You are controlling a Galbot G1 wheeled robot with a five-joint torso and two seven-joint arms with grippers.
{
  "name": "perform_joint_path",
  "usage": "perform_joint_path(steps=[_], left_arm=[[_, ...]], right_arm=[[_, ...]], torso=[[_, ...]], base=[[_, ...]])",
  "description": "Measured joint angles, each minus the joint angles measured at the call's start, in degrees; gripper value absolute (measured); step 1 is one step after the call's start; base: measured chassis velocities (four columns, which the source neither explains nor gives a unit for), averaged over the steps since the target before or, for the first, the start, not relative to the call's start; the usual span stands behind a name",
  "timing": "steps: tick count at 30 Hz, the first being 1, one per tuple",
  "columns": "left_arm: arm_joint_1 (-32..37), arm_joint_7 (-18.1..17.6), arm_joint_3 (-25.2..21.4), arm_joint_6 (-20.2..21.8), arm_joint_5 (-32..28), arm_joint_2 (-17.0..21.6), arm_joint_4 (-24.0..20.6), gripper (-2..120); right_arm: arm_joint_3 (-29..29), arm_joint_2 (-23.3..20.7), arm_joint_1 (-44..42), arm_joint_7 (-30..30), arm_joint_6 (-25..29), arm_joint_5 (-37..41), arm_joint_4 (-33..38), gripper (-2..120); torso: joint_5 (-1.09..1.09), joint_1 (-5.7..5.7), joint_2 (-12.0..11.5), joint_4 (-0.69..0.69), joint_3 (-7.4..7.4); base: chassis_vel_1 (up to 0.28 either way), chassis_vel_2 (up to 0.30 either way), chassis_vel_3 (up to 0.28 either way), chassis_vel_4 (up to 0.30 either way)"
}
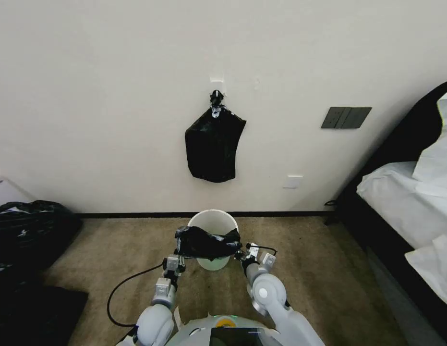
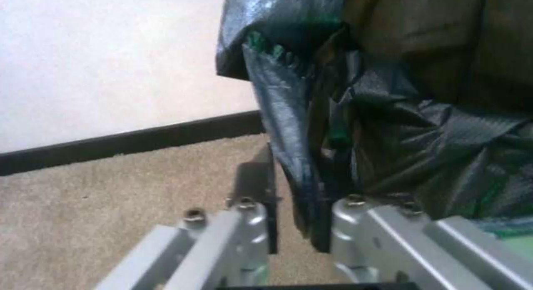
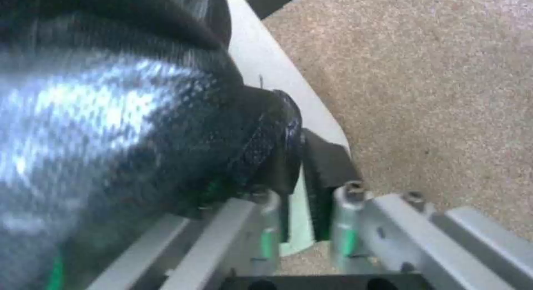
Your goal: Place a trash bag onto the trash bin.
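The cream-white trash bin [image 1: 212, 222] stands on the carpet close to the wall, straight ahead of me. The glossy black trash bag [image 1: 207, 242] hangs stretched across the bin's near rim, between both grippers. My left gripper [image 1: 179, 251] is opening at the bag's left end; in the left wrist view the bag [image 2: 389, 127] runs down between the fingers of that gripper [image 2: 298, 225]. My right gripper [image 1: 240, 253] is at the bag's right end. In the right wrist view the bag [image 3: 128, 115] folds over one finger of this gripper [image 3: 301, 173], beside the bin's white rim [image 3: 266, 69].
A flat black bag bundle [image 1: 213, 149] hangs from a wall hook above the bin. Bulky black sacks [image 1: 26, 230] lie at the left, a bed [image 1: 410, 202] stands at the right. A black cable [image 1: 120, 288] loops over the carpet by my left arm.
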Motion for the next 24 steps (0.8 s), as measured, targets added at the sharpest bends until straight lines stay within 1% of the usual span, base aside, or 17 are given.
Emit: perform_joint_path(steps=[3,4,5,7,8,9,10,11,12,13,16,17,19,20,21,22,24], left_arm=[[1.8,0.6,-1.3,-0.4,0.1,0.2,-1.6,31],[1.8,0.6,-1.3,-0.4,0.1,0.2,-1.6,31],[3.0,1.1,-2.2,-0.5,0.1,0.5,-2.4,37],[4.2,1.4,-3.0,-0.8,0.1,0.6,-3.2,46],[4.2,1.4,-3.0,-0.8,0.1,0.6,-3.2,46],[4.8,1.5,-3.4,-1.0,0.1,0.7,-3.5,50],[5.6,1.6,-4.0,-1.4,0.2,0.8,-3.8,56],[6.2,1.7,-4.5,-1.8,0.2,0.8,-4.0,59],[6.2,1.7,-4.5,-1.8,0.2,0.8,-4.0,59],[6.8,1.7,-4.9,-2.1,0.2,0.7,-4.3,64],[8.6,2.4,-6.5,-3.5,0.2,0.9,-5.1,79],[8.6,2.4,-6.5,-3.5,0.2,0.9,-5.1,79],[9.7,2.9,-7.2,-4.5,0.4,1.2,-5.6,89],[10.1,3.2,-7.5,-4.9,0.5,1.3,-5.8,91],[10.5,3.4,-7.7,-5.3,0.6,1.4,-5.9,95],[10.5,3.4,-7.7,-5.3,0.6,1.4,-5.9,95],[11.9,4.4,-8.5,-6.5,0.7,1.9,-6.1,99]], right_arm=[[0.1,-1.1,-1.7,-1.3,0.3,-1.0,1.8,24],[0.1,-1.1,-1.7,-1.3,0.3,-1.0,1.8,24],[0.1,-1.9,-3.3,-2.2,0.7,-1.9,3.2,32],[0.2,-2.7,-4.6,-3.0,1.3,-3.0,4.4,38],[0.2,-2.7,-4.6,-3.0,1.3,-3.0,4.4,38],[0.3,-3.2,-5.4,-3.5,1.7,-3.8,5.1,43],[0.3,-3.8,-6.5,-4.3,2.3,-5.1,6.0,49],[0.3,-4.2,-7.3,-4.8,2.8,-6.0,6.5,54],[0.3,-4.2,-7.3,-4.8,2.8,-6.0,6.5,54],[0.3,-4.5,-8.0,-5.2,3.3,-6.9,7.0,57],[0.3,-5.6,-10.0,-6.2,4.6,-9.8,8.4,73],[0.3,-5.6,-10.0,-6.2,4.6,-9.8,8.4,73],[0.1,-6.4,-11.3,-7.0,5.4,-11.8,9.2,82],[0.0,-6.7,-11.8,-7.1,5.6,-12.4,9.6,86],[0.0,-7.0,-12.3,-7.3,5.7,-12.8,10.1,88],[0.0,-7.0,-12.3,-7.3,5.7,-12.8,10.1,88],[-0.1,-8.1,-13.9,-7.8,6.2,-14.6,11.1,98]], torso=[[-0.01,0.00,0.0,0.01,0.00],[-0.01,0.00,0.0,0.01,0.00],[0.01,0.00,0.0,-0.01,0.00],[0.00,0.00,0.0,0.00,-0.01],[0.00,0.00,0.0,0.00,-0.01],[0.00,0.00,0.0,-0.01,-0.01],[0.01,0.00,0.0,0.00,0.00],[0.00,0.00,0.0,0.00,0.00],[0.00,0.00,0.0,0.00,0.00],[0.00,0.00,0.0,0.00,0.00],[0.00,0.00,0.0,0.00,0.00],[0.00,0.00,0.0,0.00,0.00],[0.00,0.00,0.0,0.00,-0.01],[0.01,0.00,0.0,0.00,0.00],[0.00,0.00,0.0,0.00,-0.01],[0.00,0.00,0.0,0.00,-0.01],[0.00,0.00,0.0,0.00,0.00]], base=[[0.000,0.000,0.000,0.000],[0.000,0.000,0.000,0.000],[0.000,0.000,0.000,0.000],[0.000,0.000,0.000,0.000],[0.000,0.000,0.000,0.000],[0.000,0.000,0.000,0.000],[0.000,0.000,0.000,0.000],[0.000,0.000,0.000,0.000],[0.000,0.000,0.000,0.000],[0.000,0.000,0.000,0.000],[0.000,0.000,0.000,0.000],[0.000,0.000,0.000,0.000],[0.000,0.000,0.000,0.000],[0.000,0.000,0.000,0.000],[0.000,0.000,0.000,0.000],[0.000,0.000,0.000,0.000],[0.000,0.000,0.000,0.000]])
